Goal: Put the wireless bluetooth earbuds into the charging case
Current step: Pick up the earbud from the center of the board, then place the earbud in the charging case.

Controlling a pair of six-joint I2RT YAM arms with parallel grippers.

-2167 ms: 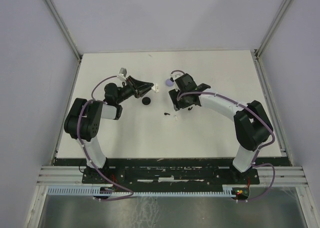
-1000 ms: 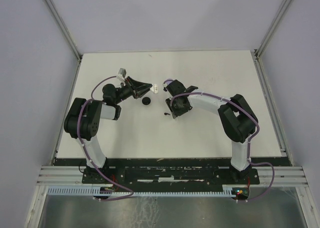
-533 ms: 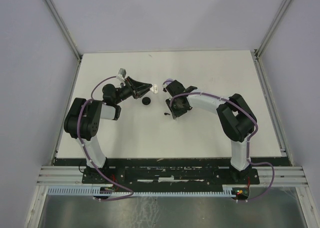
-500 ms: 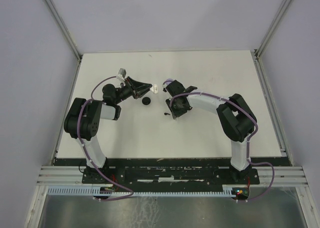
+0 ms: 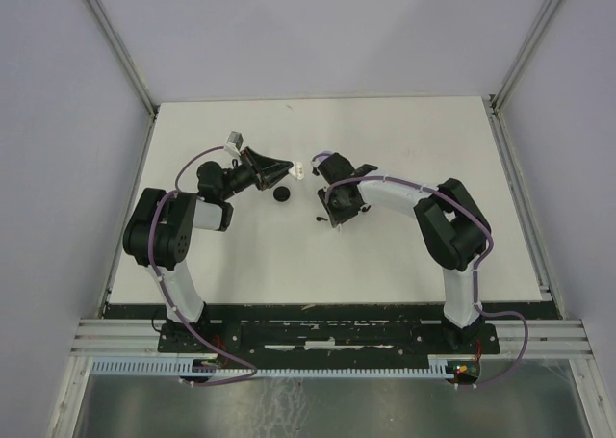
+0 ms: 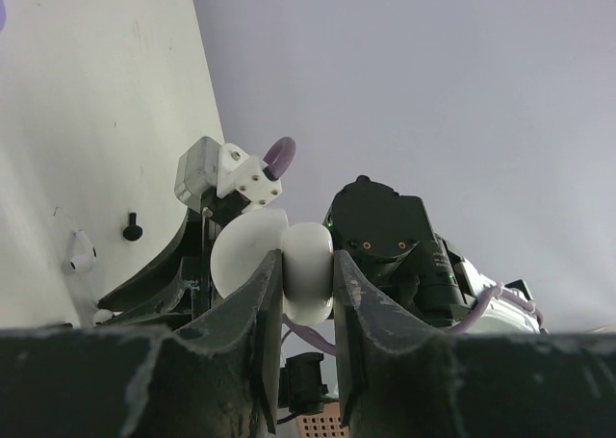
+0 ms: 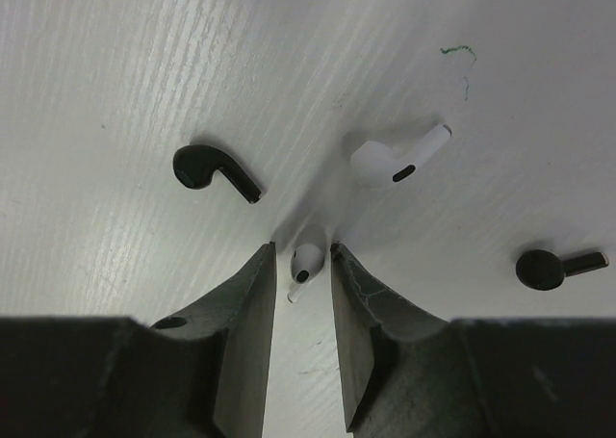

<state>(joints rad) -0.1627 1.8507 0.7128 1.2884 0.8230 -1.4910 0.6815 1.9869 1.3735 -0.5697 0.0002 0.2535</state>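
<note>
1. Earbuds [image 7: 399, 157] lie loose on the white surface [image 7: 125, 63] around the right pincer [image 7: 303, 253], which points straight down at them.
2. One white earbud [image 7: 306, 265] sits between that pincer's fingertips. The jaws stand narrow on either side of it, and whether they actually pinch it cannot be told.
3. A second white earbud [image 7: 399, 157] lies just beyond the tips, a black earbud [image 7: 214, 171] beyond them to the left, and another black earbud [image 7: 556, 267] well off to the right.
4. The charging case [image 6: 308, 294], white, oblong and open, is clamped between the fingers of the left pincer [image 6: 305, 265], which holds it off the surface facing the right arm.
5. About two seconds earlier, the overhead view showed the right arm reaching in straighter, with a white and a black earbud showing just nearer than its pincer. Since then the elbow has folded inward and the pincer has come down over that spot.
6. The left arm, its case and the black puck [image 5: 282, 194] between the two pincers have stayed where they were.
</note>
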